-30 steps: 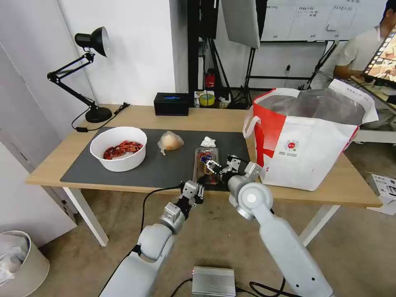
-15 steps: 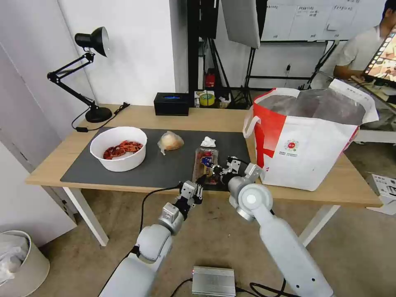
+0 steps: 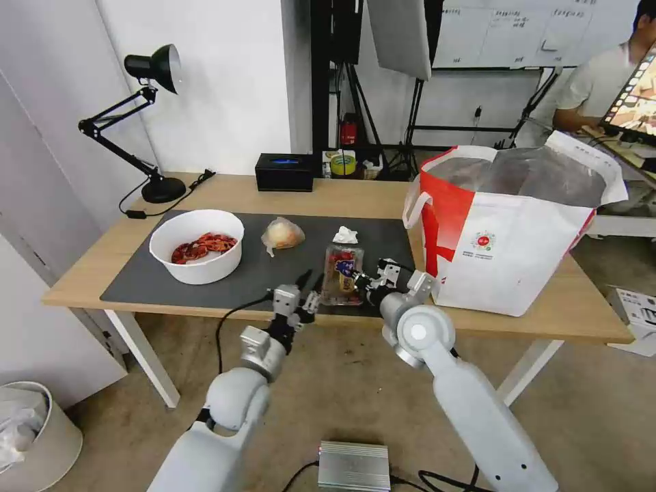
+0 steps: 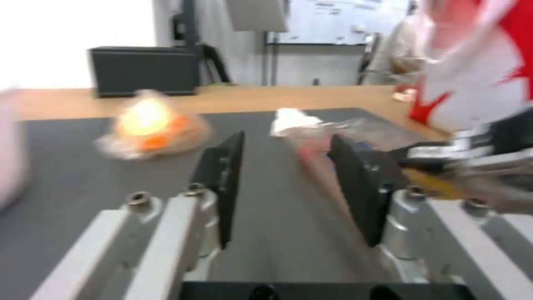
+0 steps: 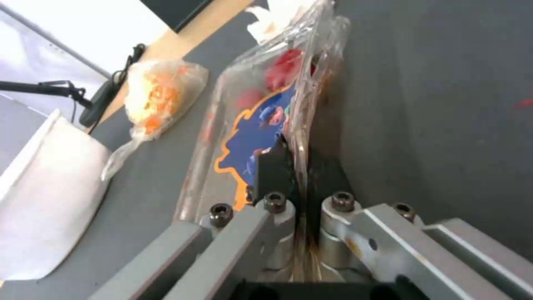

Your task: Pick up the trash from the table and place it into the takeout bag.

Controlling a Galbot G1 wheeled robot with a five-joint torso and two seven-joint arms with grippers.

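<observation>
Desk (image 3: 328, 195), light wood, carrying a dark grey mat (image 3: 273, 270) that is lying along the near edge and leaving bare wood along the far edge and at both ends. Takeout bag (image 3: 509, 232), white and red with foil lining, standing open-mouthed on the desk's right end, its left wall just beside the mat's right edge. Clear hinged tray (image 3: 342, 273), printed blue and orange label with red contents, lying on the mat's near right part, its right side tilted by the grip. Right gripper (image 3: 361, 279) is pinching the tray's right rim, fingers (image 5: 273, 166) narrowed tightly on the thin plastic. Left gripper (image 3: 306, 287) is hovering at the mat's near edge, just left of the tray, its two black pads (image 4: 227, 183) spread wide with bare mat showing between them. Crumpled white tissue (image 3: 345, 236) is sitting just beyond the tray's far end. Small clear bag with a yellowish lump (image 3: 281, 234) is lying left of the tissue, with open mat between it and the tray. White round bowl of red shells (image 3: 197, 246) is occupying the mat's left part. Black box (image 3: 284, 171) and black desk lamp (image 3: 147, 123) are standing along the far edge.
</observation>
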